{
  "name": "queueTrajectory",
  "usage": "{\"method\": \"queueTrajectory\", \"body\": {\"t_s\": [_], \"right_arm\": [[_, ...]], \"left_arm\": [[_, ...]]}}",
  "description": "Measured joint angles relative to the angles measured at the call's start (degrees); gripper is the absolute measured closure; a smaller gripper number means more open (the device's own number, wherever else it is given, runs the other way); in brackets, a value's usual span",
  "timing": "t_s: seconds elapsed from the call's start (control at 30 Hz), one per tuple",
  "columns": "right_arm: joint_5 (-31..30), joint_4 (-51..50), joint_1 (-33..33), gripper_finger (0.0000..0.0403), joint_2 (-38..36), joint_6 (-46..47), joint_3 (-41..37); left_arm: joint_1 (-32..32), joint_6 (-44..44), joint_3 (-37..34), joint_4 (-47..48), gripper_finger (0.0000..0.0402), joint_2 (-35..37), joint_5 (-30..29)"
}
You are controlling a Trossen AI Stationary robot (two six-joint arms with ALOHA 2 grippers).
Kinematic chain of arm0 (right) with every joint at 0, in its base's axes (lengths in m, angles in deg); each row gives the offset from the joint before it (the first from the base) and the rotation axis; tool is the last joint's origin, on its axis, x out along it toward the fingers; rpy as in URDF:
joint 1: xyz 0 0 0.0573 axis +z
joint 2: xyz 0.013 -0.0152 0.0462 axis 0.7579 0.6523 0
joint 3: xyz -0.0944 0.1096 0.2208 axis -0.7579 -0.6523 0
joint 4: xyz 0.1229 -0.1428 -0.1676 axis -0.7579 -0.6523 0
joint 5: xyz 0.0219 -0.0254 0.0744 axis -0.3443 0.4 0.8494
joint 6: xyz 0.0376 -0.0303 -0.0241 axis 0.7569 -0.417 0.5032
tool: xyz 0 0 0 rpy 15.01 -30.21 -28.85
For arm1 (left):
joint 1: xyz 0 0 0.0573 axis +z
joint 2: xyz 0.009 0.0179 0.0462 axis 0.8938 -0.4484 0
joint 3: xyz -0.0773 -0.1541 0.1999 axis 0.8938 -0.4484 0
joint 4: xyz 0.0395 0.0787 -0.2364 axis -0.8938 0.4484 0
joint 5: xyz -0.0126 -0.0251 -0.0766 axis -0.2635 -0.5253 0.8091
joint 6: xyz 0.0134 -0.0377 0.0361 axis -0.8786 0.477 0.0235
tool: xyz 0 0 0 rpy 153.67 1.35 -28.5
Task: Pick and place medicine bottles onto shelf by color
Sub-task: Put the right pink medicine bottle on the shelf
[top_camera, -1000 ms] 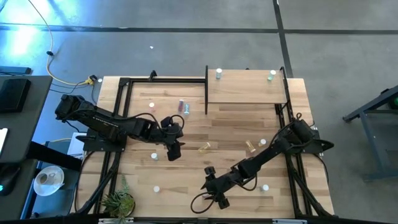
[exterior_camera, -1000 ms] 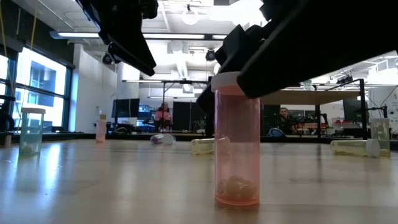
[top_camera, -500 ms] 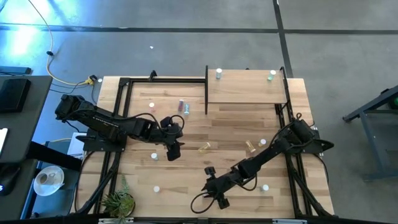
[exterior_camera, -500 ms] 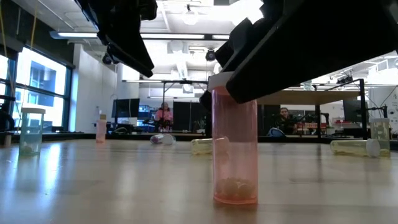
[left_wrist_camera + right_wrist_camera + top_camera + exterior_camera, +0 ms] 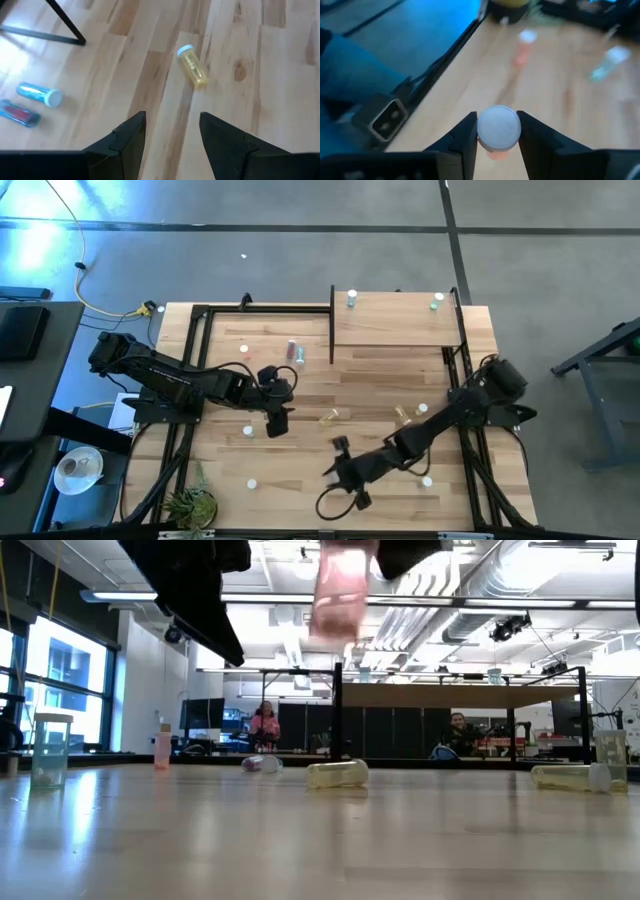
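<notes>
From above, the dark right gripper [image 5: 340,470] sits over the near middle of the striped plank tabletop [image 5: 300,395], its load too small to make out here; the dark left gripper [image 5: 278,420] hangs over the left-centre planks; the pale-wood shelf board with black uprights [image 5: 395,320] stands at the far right, with two tiny white-capped bottles on its back edge; other bottles lie scattered on the planks.

At table height, a pink-red translucent bottle [image 5: 340,595] hangs clear of the wood, high up and blurred; a yellow bottle [image 5: 337,774] lies on its side behind.

The left wrist camera shows its fingers [image 5: 125,142] spread apart with nothing between them, above bare wood; the yellow bottle [image 5: 192,67] lies ahead.

The right wrist camera shows both fingers [image 5: 465,137] clamped against the white cap [image 5: 499,128] of the pink-red bottle.
</notes>
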Motion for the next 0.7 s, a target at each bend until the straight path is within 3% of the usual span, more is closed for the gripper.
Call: {"method": "queueTrajectory", "body": {"t_s": [0.33,0.7], "right_arm": [[-14.67,-9.60,-4.61,0.0294,-16.69,-10.94,0.00],[-29.07,-18.53,-15.87,0.0294,-33.56,-13.94,0.00]], "left_arm": [[0.00,-7.17,0.00,-0.12,0.0227,0.00,-1.26],[0.50,-13.95,0.00,-1.44,0.0227,0.00,-1.19]]}}
